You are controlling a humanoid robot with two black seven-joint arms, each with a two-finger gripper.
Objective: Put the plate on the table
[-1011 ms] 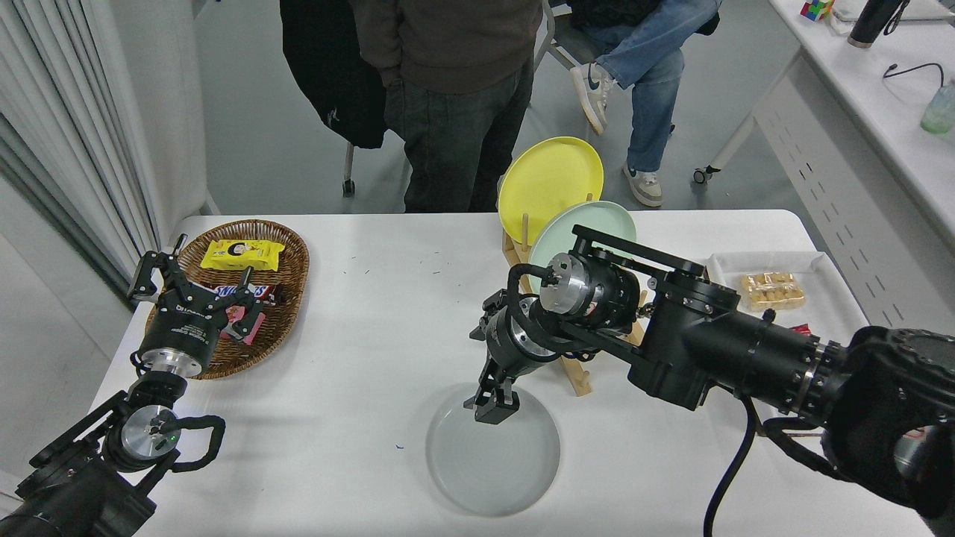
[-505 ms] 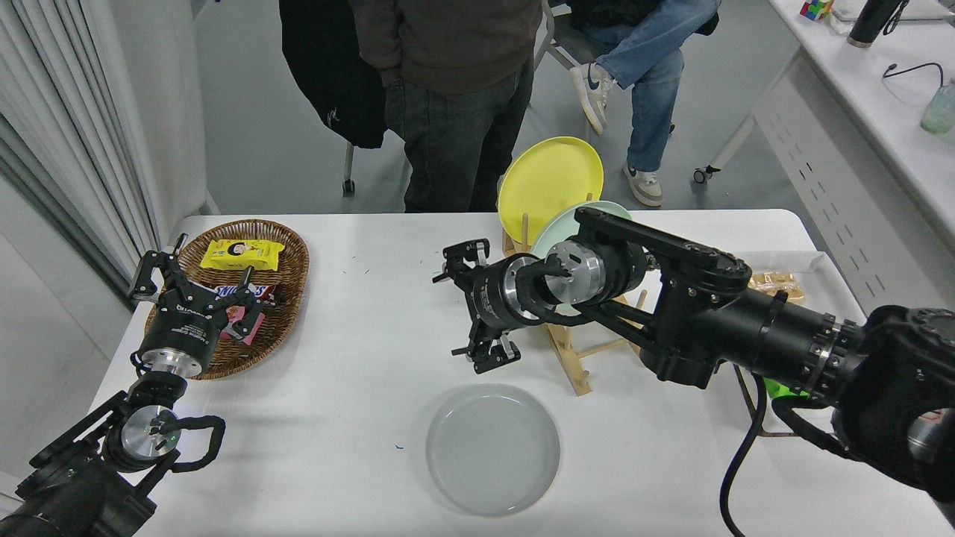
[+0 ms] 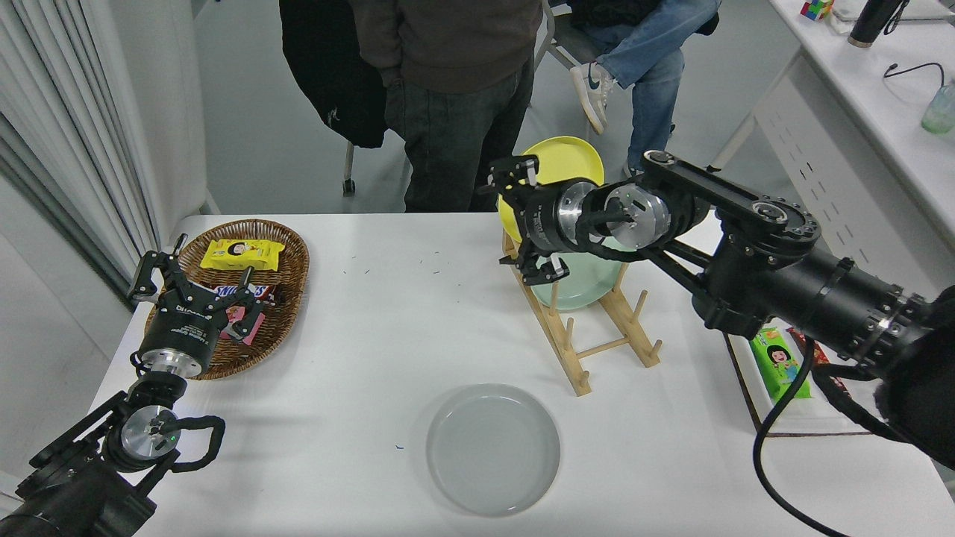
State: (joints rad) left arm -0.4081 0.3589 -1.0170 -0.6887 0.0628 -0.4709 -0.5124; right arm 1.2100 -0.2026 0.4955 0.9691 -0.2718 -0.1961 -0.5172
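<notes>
My right tool (image 3: 526, 224) hangs empty with its fingers apart, up beside the wooden rack (image 3: 589, 328). The table (image 3: 373, 328) spreads below it, and the plate (image 3: 492, 449) lies flat there, well below and nearer me than the tool — so I judge the placing done, with only drawing the arm clear of the rack left. Just behind the tool a yellow plate (image 3: 571, 153) and a mint-green plate (image 3: 578, 287) stand in the rack. Far to its left, a wicker basket (image 3: 287, 298) holds snack packets (image 3: 240, 253); my left tool (image 3: 190, 287), fingers spread, sits parked over it.
</notes>
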